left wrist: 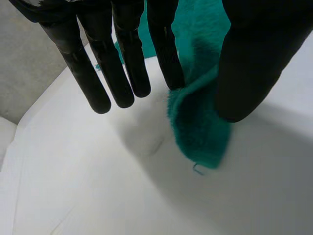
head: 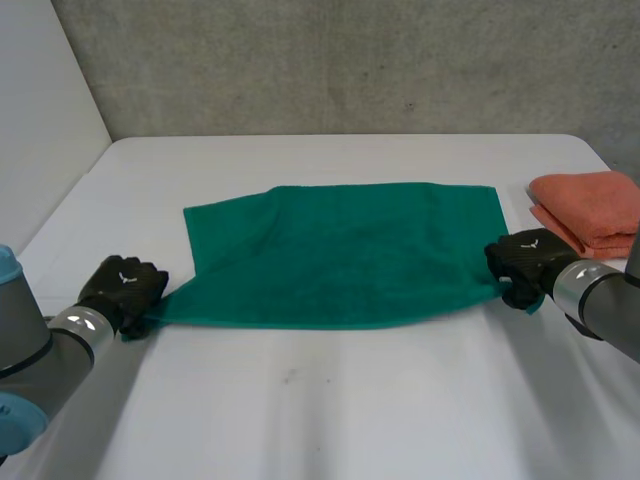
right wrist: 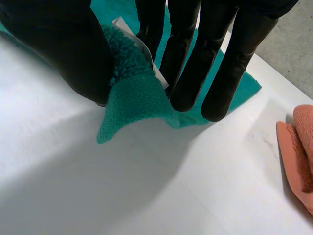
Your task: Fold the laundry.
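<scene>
At the white table (head: 330,420), the robot's left hand (head: 122,285) and right hand (head: 525,262) each pinch a near corner of the green towel (head: 340,255) spread across its middle; both should probably rise level and together, edge taut, to meet the far corners squarely.

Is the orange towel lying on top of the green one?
No, the folded orange towel lies on the table apart from the green towel, beside the right hand.
</scene>
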You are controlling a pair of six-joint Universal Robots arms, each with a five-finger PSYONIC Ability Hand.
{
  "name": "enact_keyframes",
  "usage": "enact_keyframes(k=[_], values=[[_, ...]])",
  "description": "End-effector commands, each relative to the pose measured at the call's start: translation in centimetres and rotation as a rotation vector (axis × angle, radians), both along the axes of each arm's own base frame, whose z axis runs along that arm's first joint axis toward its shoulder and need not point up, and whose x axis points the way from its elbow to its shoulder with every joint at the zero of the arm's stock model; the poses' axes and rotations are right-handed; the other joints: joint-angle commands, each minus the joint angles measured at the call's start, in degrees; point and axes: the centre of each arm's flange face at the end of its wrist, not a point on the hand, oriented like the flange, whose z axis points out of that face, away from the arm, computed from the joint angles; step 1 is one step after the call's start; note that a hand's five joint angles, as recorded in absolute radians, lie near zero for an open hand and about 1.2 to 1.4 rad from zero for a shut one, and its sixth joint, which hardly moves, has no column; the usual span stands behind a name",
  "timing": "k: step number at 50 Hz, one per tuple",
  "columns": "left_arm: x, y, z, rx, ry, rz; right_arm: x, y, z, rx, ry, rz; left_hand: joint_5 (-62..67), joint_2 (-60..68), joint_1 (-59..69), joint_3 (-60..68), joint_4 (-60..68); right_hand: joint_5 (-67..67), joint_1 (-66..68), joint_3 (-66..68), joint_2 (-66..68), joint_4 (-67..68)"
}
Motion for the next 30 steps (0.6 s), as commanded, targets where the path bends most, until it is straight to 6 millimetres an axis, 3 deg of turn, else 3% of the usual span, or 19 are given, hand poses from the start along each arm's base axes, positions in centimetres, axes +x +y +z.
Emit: enact_keyframes(k=[1, 8, 13, 18, 22, 25, 26, 27, 30], values=[[0.6, -0.9, 0.3, -0.019, 0.002, 0.022, -1.0, 0.2, 0.4, -0.015, 0.050, -0.001, 8.1, 7.7, 7.5, 7.8, 7.8, 13.2, 23.6, 12.3, 12.8, 11.8], [0.6, -0.9, -0.2, -0.003, 0.000, 0.021, -1.8, 0.4, 0.6, -0.019, 0.070, -0.012, 9.5, 9.0, 8.9, 9.2, 9.1, 13.2, 23.6, 12.3, 12.8, 11.8], [0.6, -1.1, -0.3, -0.002, 0.001, 0.022, -2.0, 0.5, 0.6, -0.016, 0.071, -0.018, 34.7, 34.2, 34.1, 34.3, 34.3, 13.2, 23.6, 12.3, 12.8, 11.8], [0.5, -1.1, 0.5, -0.021, 0.003, 0.022, -2.0, 0.7, 1.3, -0.018, 0.073, -0.016, 34.7, 34.2, 34.1, 34.4, 34.3, 13.2, 23.6, 12.3, 12.8, 11.8], [0.3, -0.7, 3.1, -0.097, 0.020, 0.022, -2.1, 1.4, 2.9, -0.016, 0.101, 0.001, 34.7, 34.2, 34.1, 34.4, 34.3, 13.2, 23.6, 12.3, 12.8, 11.8], [0.6, -0.1, 6.7, -0.199, 0.065, 0.041, -2.1, 2.2, 4.5, -0.027, 0.131, 0.021, 34.7, 34.2, 34.1, 34.4, 34.3, 13.2, 23.6, 12.3, 12.8, 11.8], [0.6, 0.1, 7.8, -0.232, 0.078, 0.043, -2.2, 2.9, 5.9, -0.043, 0.156, 0.033, 34.7, 34.2, 34.1, 34.4, 34.3, 13.2, 23.6, 12.3, 12.8, 11.8], [0.6, 0.5, 10.2, -0.305, 0.104, 0.047, -2.2, 3.1, 6.5, -0.055, 0.169, 0.039, 34.7, 34.2, 34.1, 34.4, 34.3, 13.2, 23.6, 12.3, 12.8, 11.8], [0.8, 1.3, 13.7, -0.418, 0.141, 0.053, -2.3, 4.5, 9.6, -0.107, 0.216, 0.063, 34.7, 34.2, 34.1, 34.4, 34.3, 13.2, 23.6, 12.3, 12.8, 11.8]])
